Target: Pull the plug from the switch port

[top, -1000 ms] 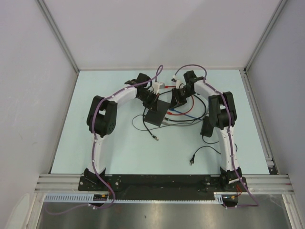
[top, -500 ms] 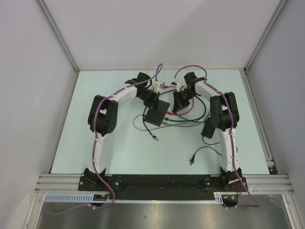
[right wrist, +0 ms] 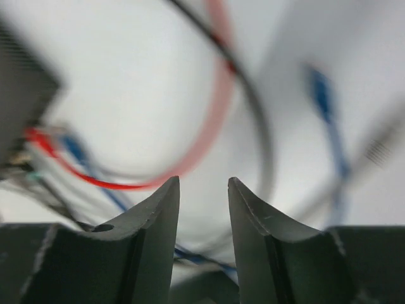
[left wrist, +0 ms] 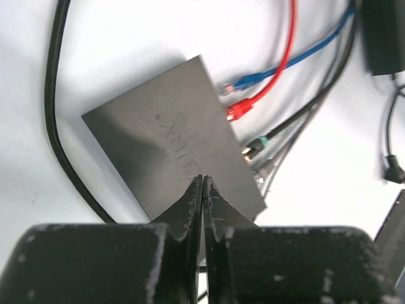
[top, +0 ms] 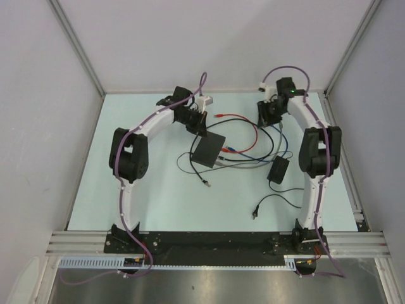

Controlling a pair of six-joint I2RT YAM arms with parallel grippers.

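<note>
The switch (top: 207, 149) (left wrist: 169, 139) is a flat matte-black box lying at mid-table, with its sockets on the right edge. A red plug (left wrist: 238, 111) and a blue plug (left wrist: 243, 82) lie at that edge; the blue one looks slightly apart from it. A teal-tipped black plug (left wrist: 255, 147) and a grey plug (left wrist: 262, 168) sit in sockets. My left gripper (top: 197, 126) (left wrist: 202, 179) is shut and empty, hovering over the switch's back edge. My right gripper (top: 269, 116) (right wrist: 202, 183) is open, empty, raised above blurred cable loops to the right.
Red (top: 243, 120), blue (top: 269, 149) and black cables loop between the switch and the right arm. A black adapter brick (top: 278, 170) lies right of centre, its thin lead ending in a loose connector (top: 255, 214). Another black lead curls in front of the switch (top: 190, 170).
My right gripper has opened and its arm has swung back and right, away from the switch. The left arm has pulled back a little to the left, its gripper still shut.
</note>
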